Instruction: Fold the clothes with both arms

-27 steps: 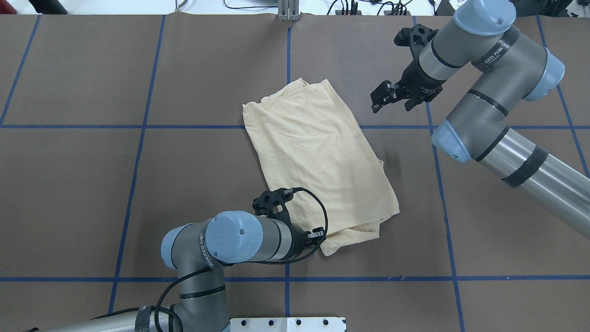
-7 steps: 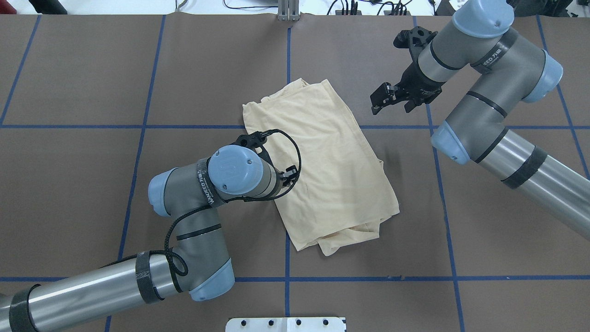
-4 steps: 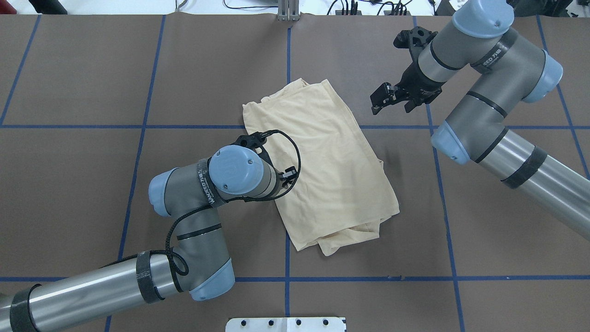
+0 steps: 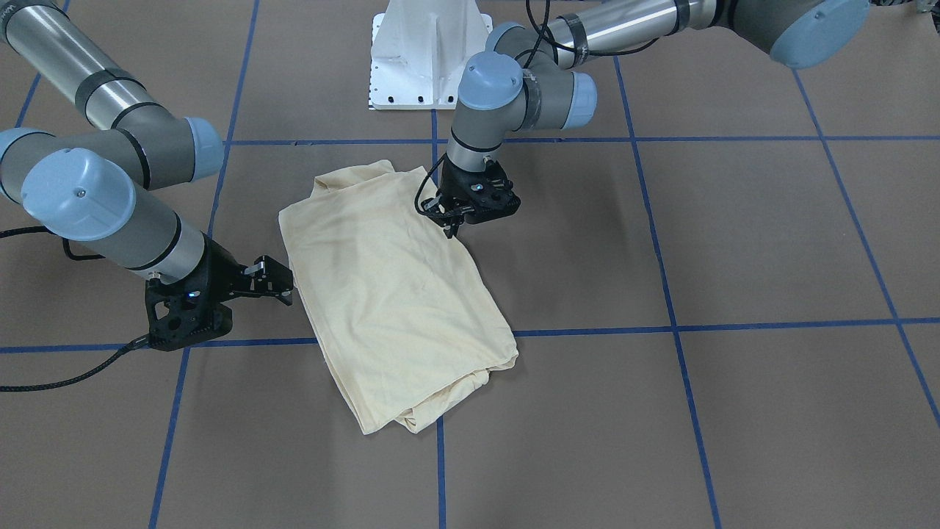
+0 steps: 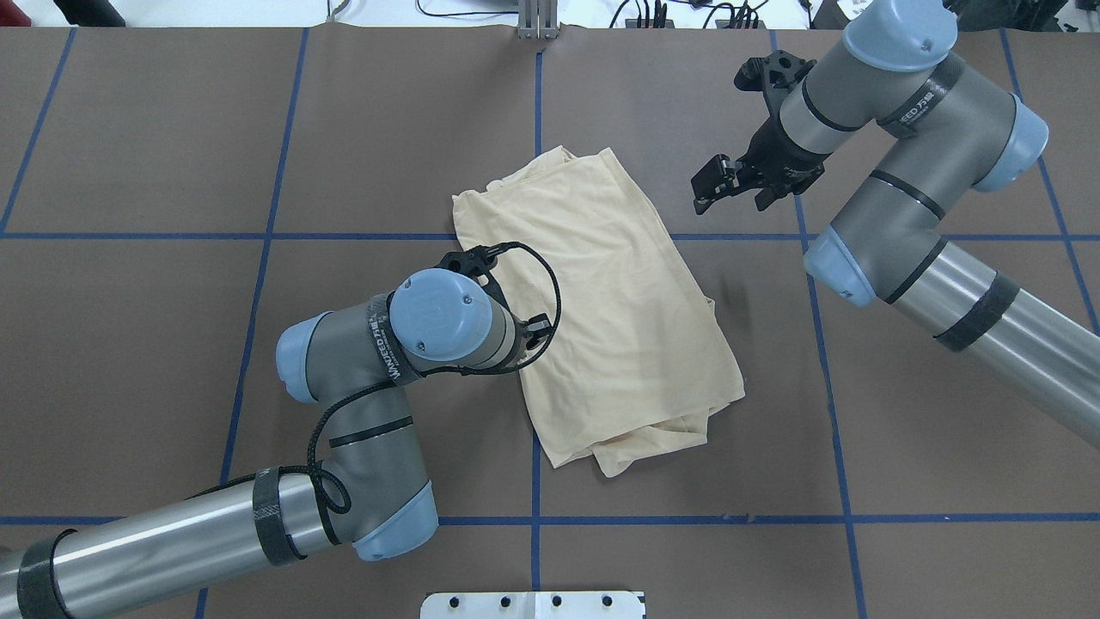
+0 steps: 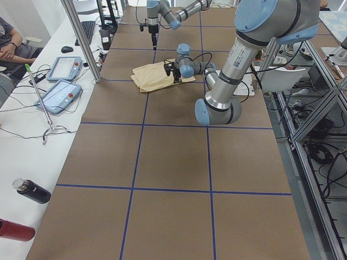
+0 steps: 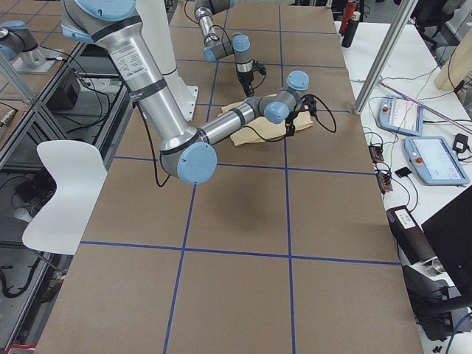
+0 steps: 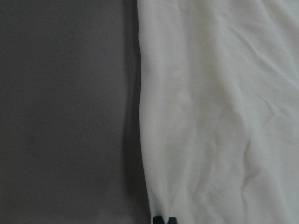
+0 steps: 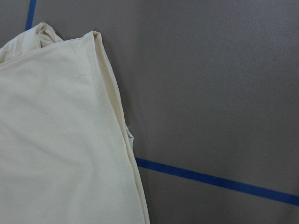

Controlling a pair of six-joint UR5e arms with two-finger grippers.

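Observation:
The pale cream-yellow shirt [image 5: 601, 301] lies folded in a slanted rectangle mid-table, plain side up; its print and neck label are hidden. It also shows in the front view [image 4: 389, 294]. My left gripper [image 4: 450, 226] points down at the shirt's long edge on my left side, its jaws together. In the left wrist view the fingertips [image 8: 163, 220] meet just over that edge of the shirt [image 8: 219, 116]. My right gripper [image 5: 730, 191] hovers open and empty beside the shirt's far right corner, off the cloth. It also shows in the front view [image 4: 275, 283].
The table is covered with brown paper marked by blue tape lines [image 5: 535, 103]. The white base pedestal [image 4: 422, 59] stands at the robot's edge. A side bench with tablets [image 6: 65, 81] and bottles [image 6: 32, 192] runs along the far side.
Since 3.7 s ago my left arm moved from the shirt's near corner up to its left long edge. Over the last second both arms and the shirt have stayed almost still.

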